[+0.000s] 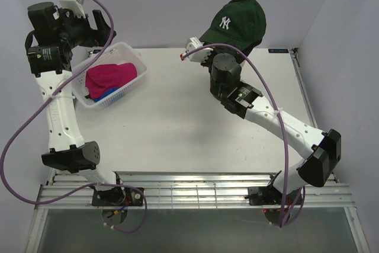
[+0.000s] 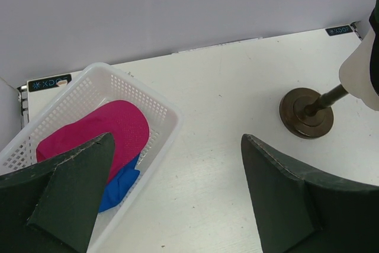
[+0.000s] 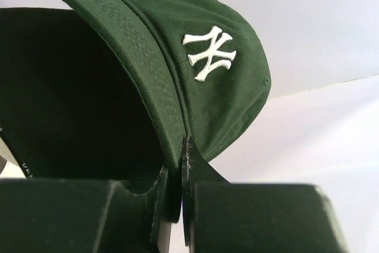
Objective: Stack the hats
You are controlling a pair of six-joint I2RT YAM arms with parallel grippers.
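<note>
The dark green hat (image 1: 240, 21) with a white NY logo sits high at the back of the table, with its brim pointing left. My right gripper (image 3: 176, 158) is shut on the edge of that hat (image 3: 201, 87) where brim meets crown. Black fabric (image 3: 65, 87) fills the space under the brim; I cannot tell whether it is another hat. A magenta hat (image 1: 111, 75) lies in the white basket (image 1: 140, 63) on top of a blue hat (image 1: 106, 93). My left gripper (image 2: 177, 194) hangs open above the basket's right rim (image 2: 163, 108), holding nothing; the magenta hat (image 2: 112, 128) and blue hat (image 2: 121, 185) show below it.
A cream mannequin head (image 2: 362, 69) stands on a dark round stand (image 2: 307, 112) at the table's back right. The basket sits tilted at the back left corner. Grey walls close the table on three sides.
</note>
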